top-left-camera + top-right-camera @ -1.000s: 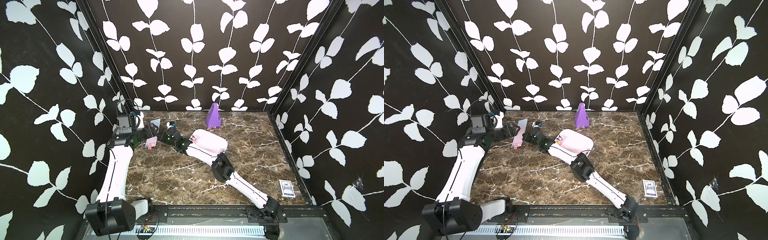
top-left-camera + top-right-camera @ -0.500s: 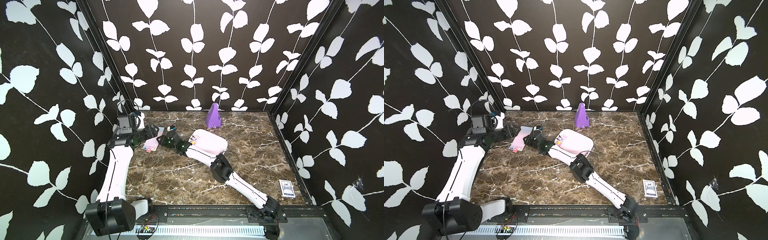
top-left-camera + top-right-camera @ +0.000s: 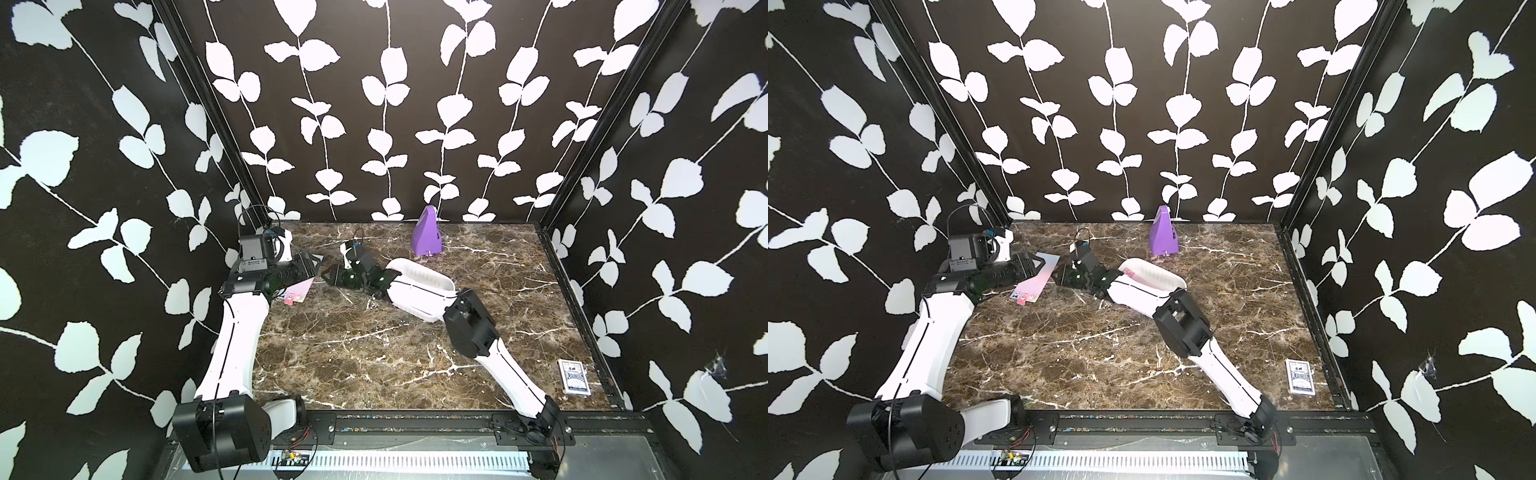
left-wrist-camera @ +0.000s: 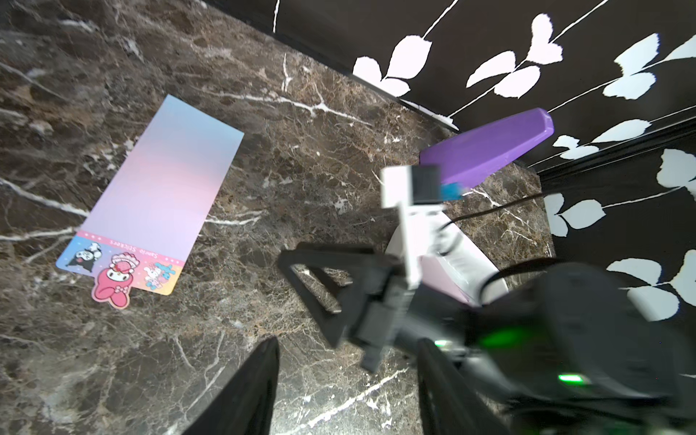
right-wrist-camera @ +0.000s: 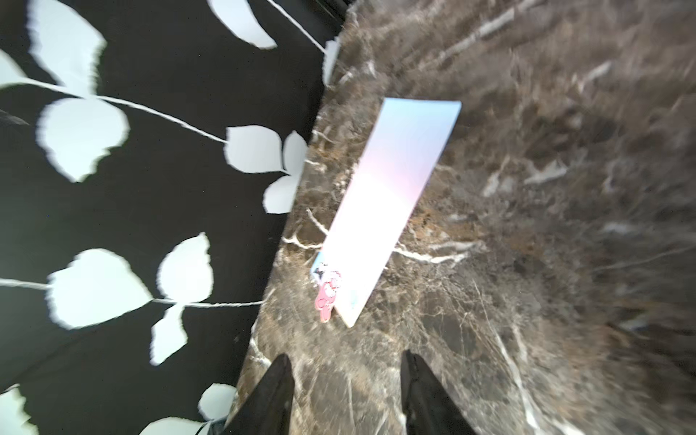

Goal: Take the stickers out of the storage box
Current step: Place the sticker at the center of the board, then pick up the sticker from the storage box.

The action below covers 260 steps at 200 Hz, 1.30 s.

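One of the stickers (image 4: 162,188), a long pastel sheet with cartoon characters at one end, lies flat on the marble at the back left, also seen in both top views (image 3: 298,291) (image 3: 1034,277) and the right wrist view (image 5: 391,196). My left gripper (image 3: 313,264) (image 4: 348,341) hangs open high above its far end, holding nothing. My right gripper (image 3: 328,274) (image 5: 345,354) is open and empty, a short way right of the sheet. The white storage box (image 3: 419,272) (image 3: 1156,274) lies behind the right forearm, which hides most of its inside.
A purple pyramid-shaped object (image 3: 426,232) (image 3: 1163,232) stands at the back wall. A blue playing-card pack (image 3: 573,376) (image 3: 1300,376) lies at the front right. The left wall runs close beside the sheet. The two grippers face each other closely.
The right gripper has opened and let go of the sticker sheet, which dropped from a raised tilt to lie flat on the marble. The right gripper drew back to the right.
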Motion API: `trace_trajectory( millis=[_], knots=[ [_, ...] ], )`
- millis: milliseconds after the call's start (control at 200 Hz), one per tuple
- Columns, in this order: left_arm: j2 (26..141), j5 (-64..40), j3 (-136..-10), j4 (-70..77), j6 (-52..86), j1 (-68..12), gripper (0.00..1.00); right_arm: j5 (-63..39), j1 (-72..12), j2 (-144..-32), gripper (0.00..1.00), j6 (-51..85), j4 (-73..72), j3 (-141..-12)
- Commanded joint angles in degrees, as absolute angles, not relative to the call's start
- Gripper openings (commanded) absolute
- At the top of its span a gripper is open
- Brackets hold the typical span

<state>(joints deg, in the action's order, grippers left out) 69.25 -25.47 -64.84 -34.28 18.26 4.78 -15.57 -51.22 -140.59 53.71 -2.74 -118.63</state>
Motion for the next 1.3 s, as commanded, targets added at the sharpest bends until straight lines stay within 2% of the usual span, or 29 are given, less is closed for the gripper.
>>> trace_trajectory(
  millis=[0,300,520,565,630,840,1110,1295],
  knots=[
    [69.34,-25.58,-63.55,-31.77,18.88,2.61,0.6,-20.69,-47.45,-135.26,0.49,50.31,-6.46,-112.55],
    [75.54,-24.33,-60.01,-25.09,21.69,-5.74,0.56,-24.64,-40.5,-118.89,0.49,41.73,-3.82,-94.71],
    [80.74,-24.02,-60.82,-22.15,21.64,-11.16,0.56,-31.55,-32.76,-109.97,0.5,36.49,0.66,-84.05],
    [82.11,-24.94,-60.83,-21.27,21.85,-12.09,0.56,-33.28,-30.93,-108.63,0.52,34.54,2.1,-82.13],
    [84.83,-27.63,-61.16,-19.83,22.29,-13.43,0.56,-35.21,-29.01,-107.17,0.6,30.6,4.22,-79.91],
    [93.33,-30.01,-63.28,-18.87,21.86,-18.9,0.55,-36.38,-26.4,-106.51,0.68,17.9,16.26,-79.38],
    [95.24,-29.06,-62.34,-15.8,23.36,-20.22,0.55,-36.78,-25.27,-108.85,0.7,15.46,16.88,-77.61],
    [96.16,-28.91,-61.61,-13.35,24.43,-20.4,0.53,-37.89,-24.88,-113.51,0.72,13.93,18.99,-81.85]
  ],
)
